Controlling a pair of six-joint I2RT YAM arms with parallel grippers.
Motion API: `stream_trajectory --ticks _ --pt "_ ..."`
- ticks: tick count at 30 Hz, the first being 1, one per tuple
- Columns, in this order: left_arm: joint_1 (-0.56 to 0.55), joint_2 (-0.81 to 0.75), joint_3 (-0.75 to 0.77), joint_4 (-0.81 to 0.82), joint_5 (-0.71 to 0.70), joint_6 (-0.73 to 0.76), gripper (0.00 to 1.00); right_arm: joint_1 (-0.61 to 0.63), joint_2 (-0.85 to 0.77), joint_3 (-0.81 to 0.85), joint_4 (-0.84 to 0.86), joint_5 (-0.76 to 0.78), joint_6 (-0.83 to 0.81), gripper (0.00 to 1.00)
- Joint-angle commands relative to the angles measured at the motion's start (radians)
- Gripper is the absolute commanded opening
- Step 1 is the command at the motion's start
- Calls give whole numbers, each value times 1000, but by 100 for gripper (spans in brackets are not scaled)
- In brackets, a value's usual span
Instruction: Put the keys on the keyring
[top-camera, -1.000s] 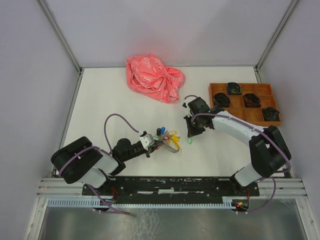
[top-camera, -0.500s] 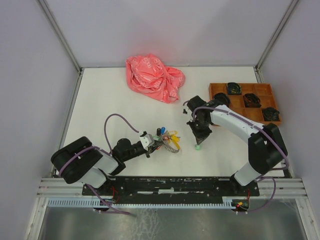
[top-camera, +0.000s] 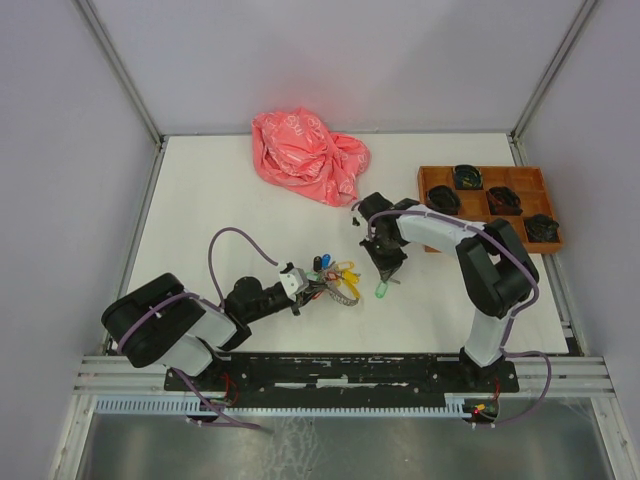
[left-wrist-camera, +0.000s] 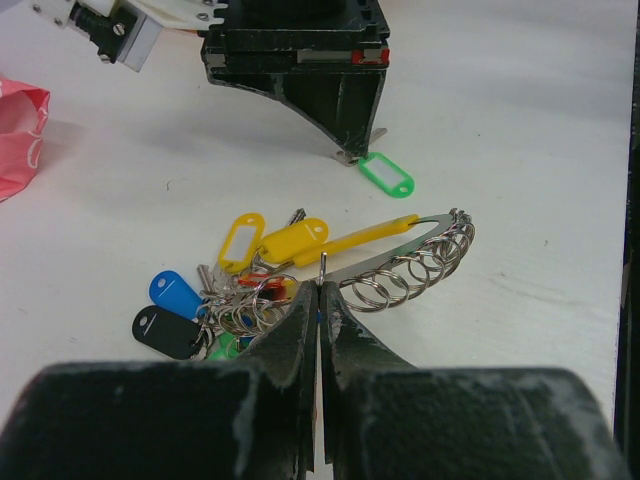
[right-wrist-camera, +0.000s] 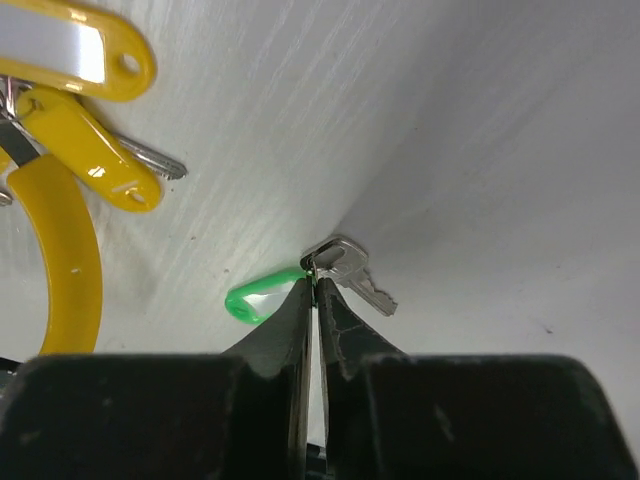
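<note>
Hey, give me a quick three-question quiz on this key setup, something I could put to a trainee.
1. True or false: the green-tagged key is already on the keyring.
2. The right gripper has its tips at: A) the blue tag, B) the green-tagged key, C) the tray.
3. Which gripper is shut on the keyring?
Key: 1 false; 2 B; 3 the left gripper.

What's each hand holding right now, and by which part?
Left hand pinches the yellow-handled silver wire keyring by its near end. Right hand nips the small silver key with the green oval tag where tag meets key head.
</note>
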Motion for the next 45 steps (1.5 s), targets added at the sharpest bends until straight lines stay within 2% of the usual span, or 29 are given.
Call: stream_trajectory --ticks 1,6,12,19,26,33,41,45 --pt "4 -21 8 75 15 41 3 10 1 40 96 36 -3 14" --pt "3 -20 8 75 8 42 3 11 -42 8 119 46 28 28" --pt "4 -17 10 76 9 39 3 11 -121 -31 127 51 88 38" --pt "4 -17 11 72 11 36 3 9 -215 -145 218 96 170 39" --pt "4 -18 16 64 15 32 3 -22 -205 -207 273 25 242 39" --pt "3 -20 18 54 20 33 3 -36 -183 -226 301 18 266 40" --pt "5 -20 23 49 23 33 3 -38 -169 -226 309 -17 270 33" --pt "4 -19 24 46 24 33 3 -38 -177 -228 286 19 280 34"
